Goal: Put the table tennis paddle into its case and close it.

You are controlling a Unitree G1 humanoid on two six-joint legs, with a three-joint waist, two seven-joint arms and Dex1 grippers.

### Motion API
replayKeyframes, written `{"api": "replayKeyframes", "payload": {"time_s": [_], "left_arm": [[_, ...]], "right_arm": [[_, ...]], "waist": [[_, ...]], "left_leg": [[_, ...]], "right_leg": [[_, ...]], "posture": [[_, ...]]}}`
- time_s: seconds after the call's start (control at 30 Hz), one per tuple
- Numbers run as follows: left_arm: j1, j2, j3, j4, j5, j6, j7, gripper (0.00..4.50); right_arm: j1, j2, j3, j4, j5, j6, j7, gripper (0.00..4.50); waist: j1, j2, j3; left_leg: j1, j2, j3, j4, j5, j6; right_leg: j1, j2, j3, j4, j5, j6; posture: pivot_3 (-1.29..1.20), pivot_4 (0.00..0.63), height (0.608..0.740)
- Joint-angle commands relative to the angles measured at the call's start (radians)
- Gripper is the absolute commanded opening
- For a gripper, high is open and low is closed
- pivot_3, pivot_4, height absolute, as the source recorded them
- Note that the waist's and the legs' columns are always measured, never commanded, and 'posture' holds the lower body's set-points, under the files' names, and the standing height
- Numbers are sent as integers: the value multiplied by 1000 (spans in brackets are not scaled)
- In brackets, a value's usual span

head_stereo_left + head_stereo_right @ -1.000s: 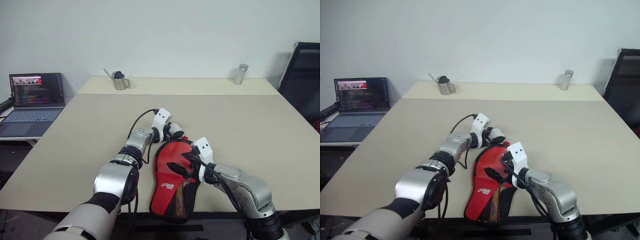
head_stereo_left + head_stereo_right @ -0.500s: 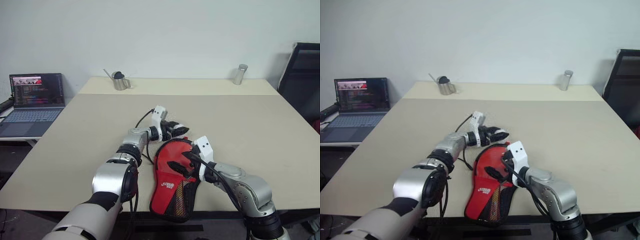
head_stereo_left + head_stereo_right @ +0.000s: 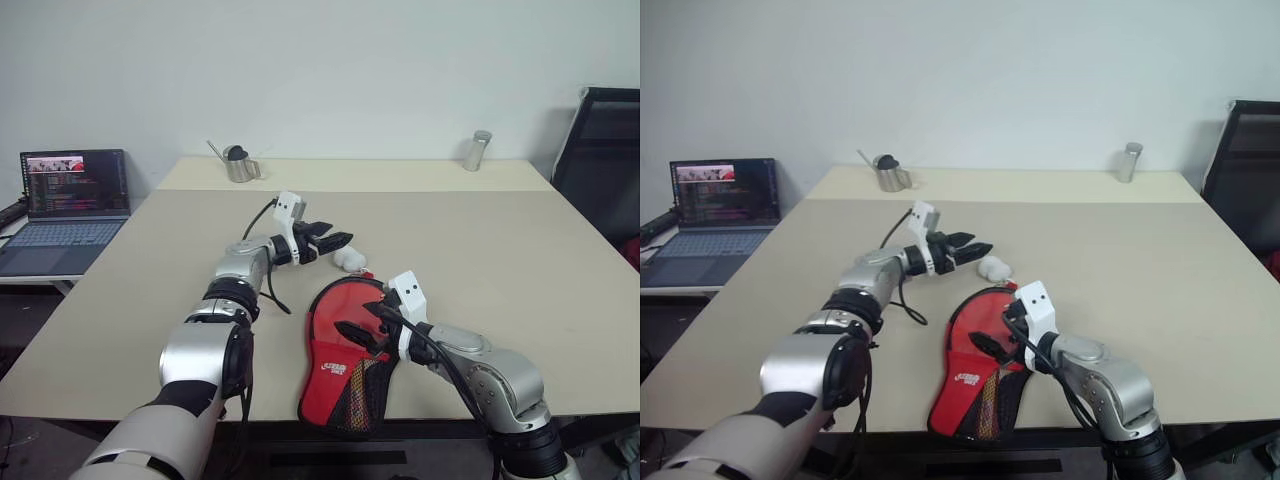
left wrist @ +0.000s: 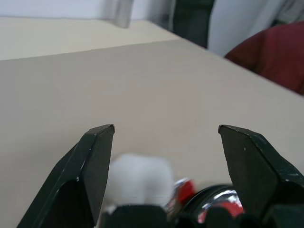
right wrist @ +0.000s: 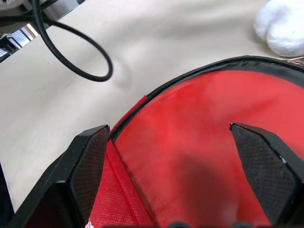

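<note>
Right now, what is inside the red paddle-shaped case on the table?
The red paddle-shaped soft case lies flat, red logo side up, its black edge running round the rounded end. Its fabric covers whatever is inside, so I cannot tell whether the paddle is in there.

Left gripper (image 3: pixel 338 240) spread wide, raised; right gripper (image 3: pixel 362 322) spread wide.

Red face of the case (image 5: pixel 199 137) spread below the right gripper (image 5: pixel 183 142), black piping along its curved edge; two black fingers (image 5: pixel 85 166) set wide apart over the red fabric; black cable (image 5: pixel 71 42) looped on the beige table (image 5: pixel 156 42); white lump (image 5: pixel 282 26) just beyond the case's rim
</note>
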Motion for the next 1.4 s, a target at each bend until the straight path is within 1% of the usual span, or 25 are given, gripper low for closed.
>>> {"api": "replayKeyframes", "payload": {"time_s": [0.03,0.13,0.2,0.27,0.43,0.53,0.6,0.67,0.8,1.03,1.23,1.4], "left_arm": [[37,53,-48,-82,24,-64,-92,3831],[93,84,-83,-152,22,-67,-179,3831],[153,109,-97,-256,-12,-25,-272,3831],[232,142,-107,-410,-54,41,-350,3831],[388,222,-110,-732,-131,207,-381,3831],[456,262,-108,-880,-178,286,-373,3831],[488,279,-105,-946,-204,328,-358,3831],[510,291,-104,-990,-224,357,-343,3831],[550,307,-102,-1049,-251,399,-312,3831],[586,325,-101,-1089,-274,427,-269,3831],[587,334,-103,-1088,-284,427,-246,3831],[591,334,-108,-1097,-292,427,-230,3831]], "right_arm": [[-23,-13,-30,-25,26,-17,21,4456],[-33,-24,-50,-29,41,-14,27,4456],[-48,-31,-79,-32,59,-10,31,4456],[-72,-44,-122,-27,77,-6,38,4456],[-107,-98,-189,22,84,-25,48,4456],[-123,-124,-213,70,72,-41,46,4456],[-125,-137,-215,107,67,-49,51,4456],[-123,-137,-212,134,68,-50,55,4456],[-126,-101,-207,204,76,-43,55,4456],[-152,-44,-185,321,41,-75,43,4456],[-173,-28,-170,411,-2,-141,35,4456],[-171,-32,-174,434,-47,-256,31,4456]], "waist": [[0,0,0],[0,0,0],[-1,0,0],[-4,0,0],[-1,0,0],[-1,0,0],[-1,0,0],[0,0,0],[-1,0,0],[-2,1,0],[-1,1,0],[-1,1,0]], "left_leg": [[0,0,0,0,0,0],[0,0,0,0,0,0],[0,0,0,0,0,0],[0,0,0,0,0,0],[0,1,-1,0,0,0],[0,1,-1,0,0,0],[0,1,-1,0,0,0],[0,1,-1,0,0,0],[0,1,-1,0,0,0],[1,1,-1,0,0,0],[1,1,-1,0,0,0],[1,1,-1,0,0,0]], "right_leg": [[0,0,0,0,0,0],[0,0,0,0,0,0],[0,0,0,0,0,0],[0,0,0,0,0,0],[0,0,0,0,0,0],[0,0,0,0,0,0],[1,0,0,0,0,0],[1,0,0,0,0,0],[1,0,0,0,0,0],[1,0,0,0,0,0],[1,0,0,0,0,0],[1,0,0,0,0,0]], "posture": [[0,150,740],[0,150,740],[0,150,740],[0,150,740],[0,150,740],[0,150,740],[0,150,740],[0,150,740],[0,150,740],[0,150,740],[0,150,740],[0,150,740]]}}
